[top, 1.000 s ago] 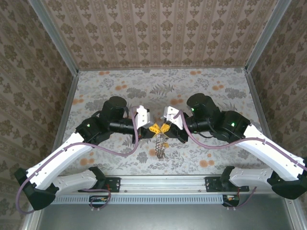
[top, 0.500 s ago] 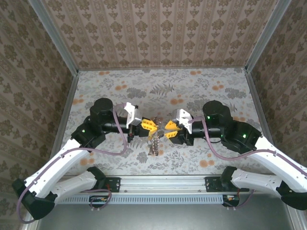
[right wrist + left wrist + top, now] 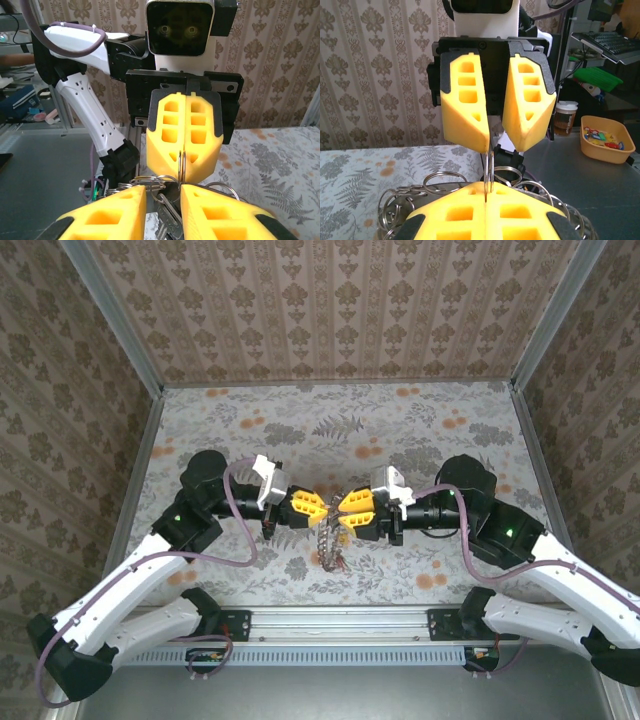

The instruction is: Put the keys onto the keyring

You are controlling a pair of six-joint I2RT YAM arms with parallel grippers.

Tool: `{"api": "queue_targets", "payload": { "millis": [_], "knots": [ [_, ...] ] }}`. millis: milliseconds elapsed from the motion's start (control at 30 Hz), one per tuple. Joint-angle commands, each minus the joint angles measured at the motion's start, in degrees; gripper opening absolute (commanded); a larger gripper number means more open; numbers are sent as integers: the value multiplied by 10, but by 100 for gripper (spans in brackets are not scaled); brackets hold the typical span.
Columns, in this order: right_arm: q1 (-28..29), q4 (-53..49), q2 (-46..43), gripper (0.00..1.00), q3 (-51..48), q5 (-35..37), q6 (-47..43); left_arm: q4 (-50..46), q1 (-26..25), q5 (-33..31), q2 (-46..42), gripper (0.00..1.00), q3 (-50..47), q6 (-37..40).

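We have the left gripper (image 3: 486, 189) with its yellow blocky fingers pressed fully together on one thin wire loop of the keyring (image 3: 328, 545). The keyring is a floppy bunch of interlinked silver-grey metal rings that hangs just below the two sets of fingertips, above the flowered tablecloth (image 3: 420, 430). Facing it nose to nose, the right gripper (image 3: 163, 192) stands partly open, its fingers a narrow gap apart, with the pinched loop standing up in that gap and nothing clamped. What look like small silver metal keys (image 3: 167, 220) dangle from the bunch just under the right gripper's fingers; we cannot make out any coloured tags on them. We judge the step in hand to be taking a second hold on the ring so a coil can be parted. To do it well, we would hold the left pinch firm and close the right fingers on that same loop, just beside the left fingertips and not on the loose rings below. We would then pull apart gently, since thin wire can twist out.
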Motion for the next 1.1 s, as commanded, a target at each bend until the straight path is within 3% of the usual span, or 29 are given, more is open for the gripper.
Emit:
{"api": "queue_targets", "payload": {
  "millis": [0,700,933,1067],
  "knots": [
    [-3,38,-1,25,-7,-10,19,53,1,20,-9,0,-2,-17],
    [-2,72,23,23,-16,6,32,59,-4,21,-4,0,1,-17],
    [-3,56,40,1,-3,-4,30,58,-5,18,-4,0,1,-15],
    [-3,27,49,0,11,5,22,44,-5,9,-4,0,6,-9]
  ]
}}
